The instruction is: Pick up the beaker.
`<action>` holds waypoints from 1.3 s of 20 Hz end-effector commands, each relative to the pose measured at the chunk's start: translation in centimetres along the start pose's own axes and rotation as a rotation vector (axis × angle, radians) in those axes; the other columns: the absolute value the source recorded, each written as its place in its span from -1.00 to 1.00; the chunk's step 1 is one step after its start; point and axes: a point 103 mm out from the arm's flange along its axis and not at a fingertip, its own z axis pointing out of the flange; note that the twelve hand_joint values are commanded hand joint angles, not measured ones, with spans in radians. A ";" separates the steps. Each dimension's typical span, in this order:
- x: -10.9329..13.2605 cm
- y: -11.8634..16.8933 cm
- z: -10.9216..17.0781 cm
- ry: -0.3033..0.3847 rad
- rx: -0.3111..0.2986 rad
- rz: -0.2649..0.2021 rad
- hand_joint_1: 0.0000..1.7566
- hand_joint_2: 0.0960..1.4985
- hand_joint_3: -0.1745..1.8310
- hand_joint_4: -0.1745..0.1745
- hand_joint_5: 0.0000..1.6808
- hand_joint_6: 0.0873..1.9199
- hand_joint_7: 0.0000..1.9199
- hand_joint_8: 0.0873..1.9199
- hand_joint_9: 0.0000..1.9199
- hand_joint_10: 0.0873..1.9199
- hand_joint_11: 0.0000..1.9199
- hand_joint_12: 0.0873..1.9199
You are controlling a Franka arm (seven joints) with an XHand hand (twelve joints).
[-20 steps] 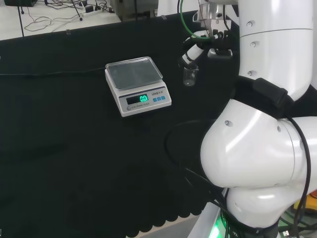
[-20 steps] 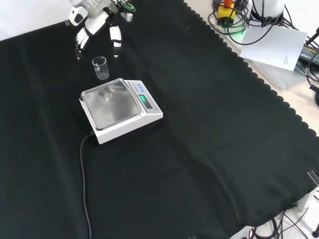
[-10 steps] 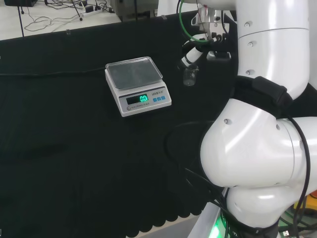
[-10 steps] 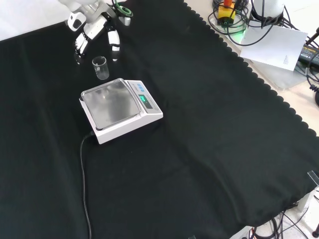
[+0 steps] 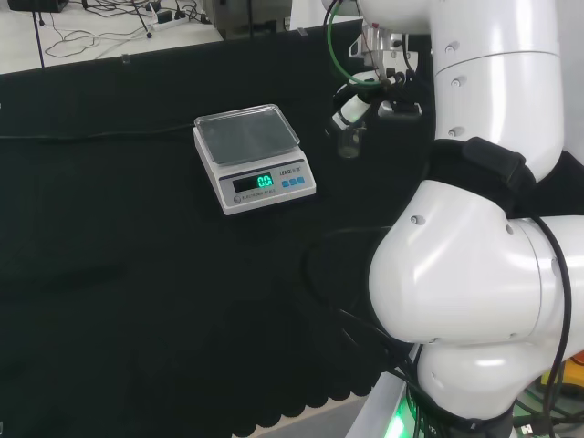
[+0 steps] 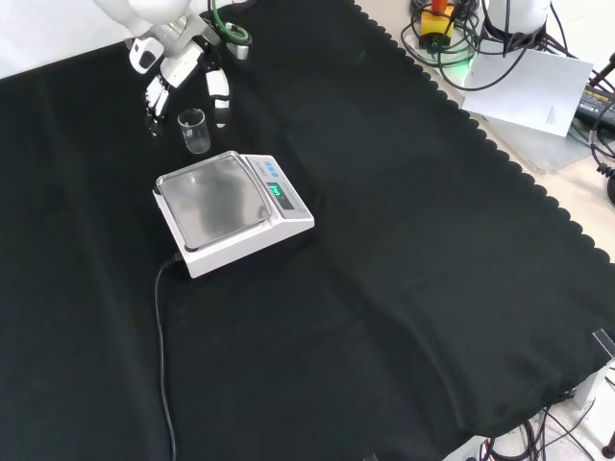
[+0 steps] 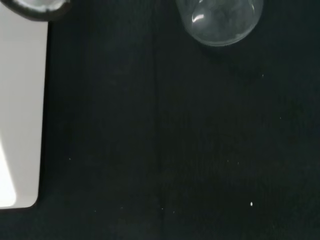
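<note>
A small clear glass beaker stands upright on the black cloth just beyond the scale; the head view shows the beaker to the scale's right, and the wrist view has the beaker close up. The hand hangs right above and behind it, fingers spread and pointing down on both sides of the rim. I see no finger touching the glass. In the head view the hand sits directly over the beaker.
A white digital scale with a steel pan and a lit green display stands beside the beaker; its black cable trails toward the front edge. The scale's white side shows in the wrist view. The arm's white links stand at the head view's right.
The hand has come down and closer to the beaker, its fingers now flanking the rim. The beaker and the scale have stayed in place.
</note>
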 end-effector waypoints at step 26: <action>-0.3 1.6 -2.6 -0.091 -0.157 -0.083 0.28 0.56 -0.81 -1.00 -0.03 0.27 -0.24 -0.03 0.07 -0.22 0.10 -0.19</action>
